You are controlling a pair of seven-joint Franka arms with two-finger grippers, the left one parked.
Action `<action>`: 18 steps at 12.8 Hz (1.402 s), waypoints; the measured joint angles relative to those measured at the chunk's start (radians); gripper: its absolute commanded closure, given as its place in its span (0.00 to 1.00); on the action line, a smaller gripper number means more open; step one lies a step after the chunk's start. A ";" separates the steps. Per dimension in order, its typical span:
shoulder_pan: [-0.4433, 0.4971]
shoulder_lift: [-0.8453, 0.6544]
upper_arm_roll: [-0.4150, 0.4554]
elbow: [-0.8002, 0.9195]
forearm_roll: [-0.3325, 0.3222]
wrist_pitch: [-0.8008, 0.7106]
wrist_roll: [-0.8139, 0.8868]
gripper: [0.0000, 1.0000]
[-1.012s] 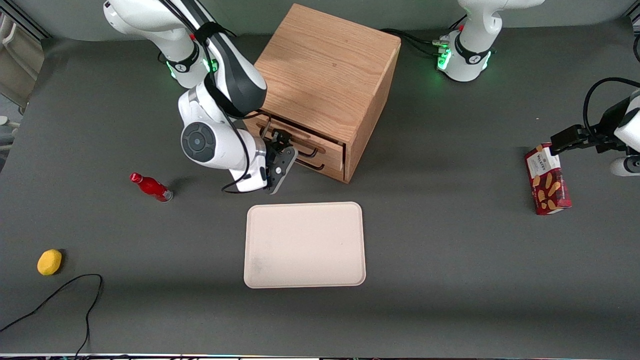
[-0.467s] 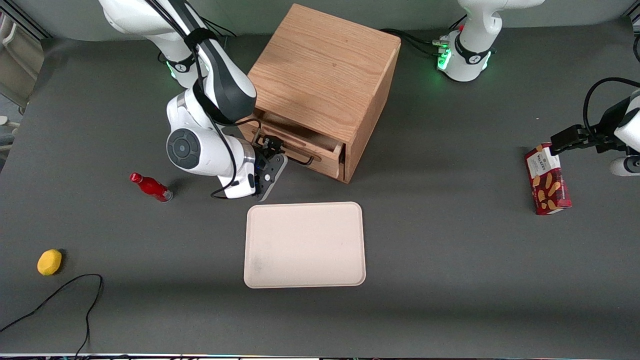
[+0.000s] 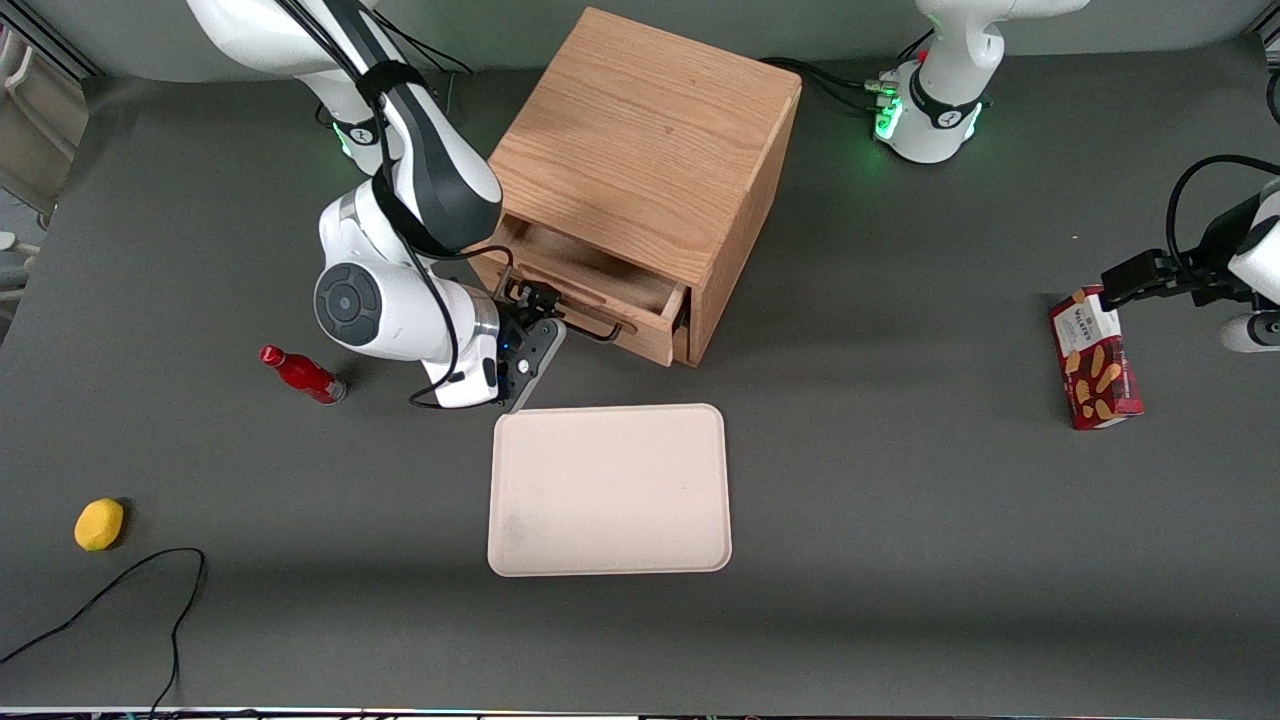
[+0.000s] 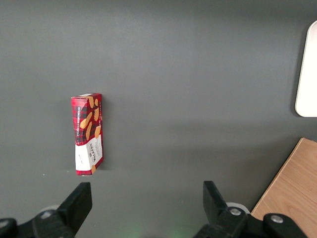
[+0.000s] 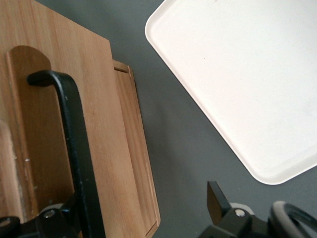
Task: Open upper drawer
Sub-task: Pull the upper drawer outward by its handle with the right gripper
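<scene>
The wooden cabinet [image 3: 650, 130] stands at the back of the table. Its upper drawer [image 3: 600, 275] is pulled partway out, so its hollow inside shows from above. My right gripper [image 3: 530, 305] is at the drawer's front, on the end of the thin black handle [image 3: 598, 330] nearer the working arm. In the right wrist view the drawer front [image 5: 109, 139] and the handle [image 5: 74, 139] fill one side. The gripper [image 5: 133, 210] is open, with one finger against the handle bar and the other standing free over the grey table.
A cream tray [image 3: 608, 490] lies just in front of the drawer, nearer the front camera. A red bottle [image 3: 300, 374], a yellow fruit [image 3: 99, 524] and a black cable [image 3: 120, 590] lie toward the working arm's end. A red biscuit box [image 3: 1094, 358] lies toward the parked arm's end.
The upper drawer has slid out of the cabinet, from nearly shut to well open. My gripper and arm moved with the handle, away from the cabinet front.
</scene>
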 measured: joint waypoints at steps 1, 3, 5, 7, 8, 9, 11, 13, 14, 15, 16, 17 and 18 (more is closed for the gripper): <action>-0.002 0.009 0.000 0.011 0.000 0.000 0.000 0.00; -0.003 0.028 0.000 0.029 0.000 0.001 0.000 0.00; -0.009 0.042 0.000 0.047 0.000 0.002 0.000 0.00; -0.022 0.051 0.000 0.060 0.000 0.003 0.000 0.00; -0.026 0.054 0.000 0.065 0.000 0.003 0.000 0.00; -0.029 0.057 0.000 0.069 0.000 0.003 0.000 0.00; -0.033 0.064 0.000 0.079 0.000 0.003 0.000 0.00; -0.041 0.072 -0.001 0.092 -0.001 0.004 0.000 0.00; -0.046 0.077 -0.001 0.098 -0.001 0.004 0.000 0.00; -0.049 0.081 -0.001 0.105 -0.001 0.004 0.000 0.00; -0.054 0.084 -0.001 0.112 -0.001 0.004 -0.001 0.00; -0.060 0.088 -0.001 0.120 -0.001 0.004 -0.004 0.00; -0.065 0.091 -0.001 0.126 -0.001 0.002 -0.008 0.00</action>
